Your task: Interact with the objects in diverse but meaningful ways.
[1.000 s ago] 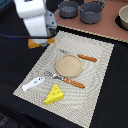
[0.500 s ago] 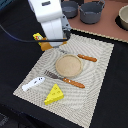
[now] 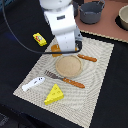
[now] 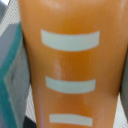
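My gripper (image 3: 62, 49) is shut on the orange-brown scored bread loaf (image 3: 55, 48) and holds it well above the mat, beside the tan plate (image 3: 68, 65). In the wrist view the loaf (image 4: 70, 65) fills the picture, with white score marks, and one grey-teal finger (image 4: 11, 70) lies against its side. The yellow packet with a red mark (image 3: 40, 39) lies on the dark table off the mat. The white fish piece (image 3: 32, 84) and the yellow cheese wedge (image 3: 54, 93) lie at the mat's near edge.
An orange-handled fork (image 3: 65, 79) lies in front of the plate and an orange-handled knife (image 3: 86, 58) beside it. A dark grey pot (image 3: 91, 11) and a second pot (image 3: 123, 17) stand at the back. The striped mat (image 3: 97, 85) covers the table's middle.
The arm has moved toward the exterior view's right and nearer the plate, carrying the bread loaf with it. The other objects have not moved.
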